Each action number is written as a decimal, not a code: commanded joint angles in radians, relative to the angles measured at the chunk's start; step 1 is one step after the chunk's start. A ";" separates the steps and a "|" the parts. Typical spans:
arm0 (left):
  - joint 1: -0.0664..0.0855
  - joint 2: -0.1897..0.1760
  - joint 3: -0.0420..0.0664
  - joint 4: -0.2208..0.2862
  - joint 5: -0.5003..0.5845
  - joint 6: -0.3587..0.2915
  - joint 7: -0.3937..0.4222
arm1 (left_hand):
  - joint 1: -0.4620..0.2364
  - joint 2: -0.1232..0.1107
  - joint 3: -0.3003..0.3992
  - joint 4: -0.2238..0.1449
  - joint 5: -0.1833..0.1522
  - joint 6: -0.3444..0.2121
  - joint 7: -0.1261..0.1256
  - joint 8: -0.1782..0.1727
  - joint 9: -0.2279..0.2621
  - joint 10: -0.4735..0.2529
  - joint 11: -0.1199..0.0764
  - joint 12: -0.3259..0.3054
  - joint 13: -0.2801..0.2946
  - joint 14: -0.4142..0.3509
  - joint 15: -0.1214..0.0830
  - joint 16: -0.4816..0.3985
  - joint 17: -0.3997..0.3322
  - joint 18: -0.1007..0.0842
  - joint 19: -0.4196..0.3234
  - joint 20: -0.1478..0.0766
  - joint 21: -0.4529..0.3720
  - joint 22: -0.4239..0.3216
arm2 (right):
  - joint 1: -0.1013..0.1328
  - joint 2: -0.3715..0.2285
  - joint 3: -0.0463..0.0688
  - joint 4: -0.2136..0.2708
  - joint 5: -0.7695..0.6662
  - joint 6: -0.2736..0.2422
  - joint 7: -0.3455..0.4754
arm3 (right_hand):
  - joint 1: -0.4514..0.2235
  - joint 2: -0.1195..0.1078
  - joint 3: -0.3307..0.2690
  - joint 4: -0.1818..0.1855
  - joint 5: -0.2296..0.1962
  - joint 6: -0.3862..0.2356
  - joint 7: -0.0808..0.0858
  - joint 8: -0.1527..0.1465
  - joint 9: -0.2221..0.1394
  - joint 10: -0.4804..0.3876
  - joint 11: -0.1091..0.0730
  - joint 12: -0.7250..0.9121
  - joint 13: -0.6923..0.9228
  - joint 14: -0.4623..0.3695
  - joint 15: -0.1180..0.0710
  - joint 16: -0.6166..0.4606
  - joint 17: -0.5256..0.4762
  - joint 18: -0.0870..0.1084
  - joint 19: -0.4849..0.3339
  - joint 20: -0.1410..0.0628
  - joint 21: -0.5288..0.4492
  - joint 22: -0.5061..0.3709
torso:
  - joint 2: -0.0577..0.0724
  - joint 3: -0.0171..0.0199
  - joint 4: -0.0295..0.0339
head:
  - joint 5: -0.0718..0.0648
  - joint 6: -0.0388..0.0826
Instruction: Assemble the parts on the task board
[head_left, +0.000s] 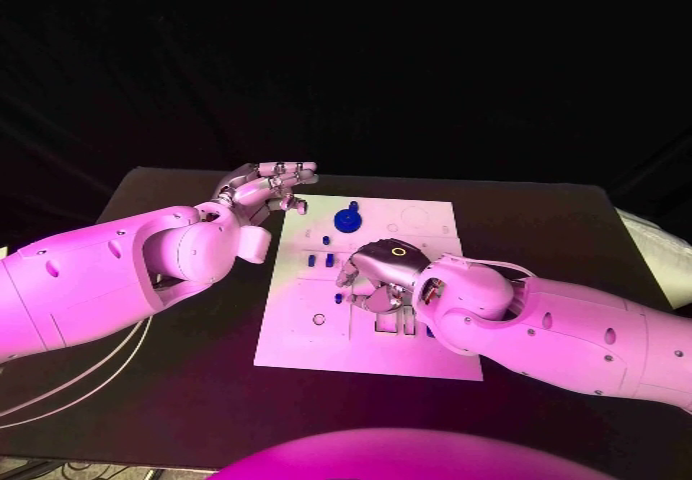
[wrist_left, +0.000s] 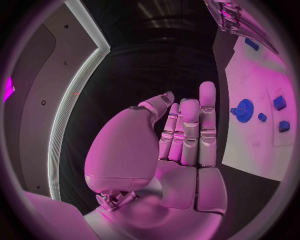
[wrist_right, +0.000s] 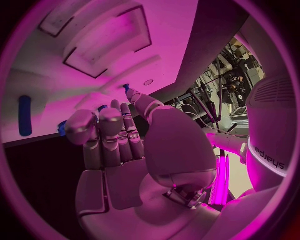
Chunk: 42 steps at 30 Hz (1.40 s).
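I have the right hand (head_left: 382, 275) down over the middle of the task board (head_left: 296, 345), fingers curled toward the plate. In the right wrist view a small blue piece (wrist_right: 127, 88) sits right at one fingertip, with more blue by the other fingers, but the hand is not holding a part. The left hand (head_left: 264, 190) hovers at the board's far left corner, fingers straight and close together, holding nothing.

On the board, the blue gear (head_left: 348, 217) stands near the far edge, and small blue blocks (head_left: 327, 259) lie between it and the right hand. From the left wrist I see the same gear (wrist_left: 242, 109) with blocks just beside it.

My reading is that I'm moving the empty right hand to the next small part. The next move calls for reaching it and closing the fingers on it, then lining the piece up with its recess before pressing down.
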 joint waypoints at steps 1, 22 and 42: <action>0.000 0.000 0.001 0.002 -0.003 0.021 0.001 | -0.008 0.004 -0.006 -0.002 -0.003 -0.006 -0.001 0.000 -0.002 -0.005 -0.001 0.005 -0.002 0.000 0.004 0.006 -0.001 0.019 0.001 0.000 -0.004 -0.001 | 0.013 -0.046 0.009 0.033 0.024 -0.056 -0.016 | 0.012 0.000 -0.007 0.000 0.007 -0.001 -0.005 0.003 0.000 0.008 -0.003 0.008 0.002 0.005 0.003 -0.003 -0.006 -0.005 -0.005 0.001 0.001 -0.001 | 0.000 -0.0011 -0.0014 | -0.006 0.005; -0.002 0.004 -0.001 -0.002 -0.003 0.026 0.000 | -0.009 0.004 -0.007 -0.002 -0.004 -0.006 -0.001 0.000 -0.002 -0.006 -0.001 0.005 -0.002 0.000 0.004 0.006 -0.001 0.019 0.001 0.000 -0.005 -0.001 | 0.082 -0.194 0.018 0.015 0.012 0.078 -0.024 | 0.020 -0.015 -0.082 0.001 0.022 -0.041 -0.022 0.001 -0.003 -0.045 -0.005 0.007 -0.003 -0.009 0.004 -0.046 -0.080 0.001 -0.027 0.003 -0.024 -0.043 | -0.001 -0.0024 0.0000 | -0.019 0.017; -0.003 0.001 -0.002 -0.002 -0.003 0.026 -0.002 | -0.008 0.005 -0.008 -0.002 -0.005 -0.006 -0.002 0.000 -0.001 -0.008 -0.001 0.006 -0.002 0.000 0.004 0.007 -0.001 0.019 0.002 0.001 -0.005 -0.002 | 0.078 -0.142 0.009 -0.030 -0.028 0.160 -0.054 | 0.048 0.042 -0.048 0.005 -0.012 0.023 -0.027 0.015 0.006 0.043 -0.021 0.044 -0.004 0.001 -0.010 -0.023 -0.078 -0.002 -0.010 -0.008 -0.014 -0.026 | -0.002 -0.0029 -0.0022 | -0.017 0.011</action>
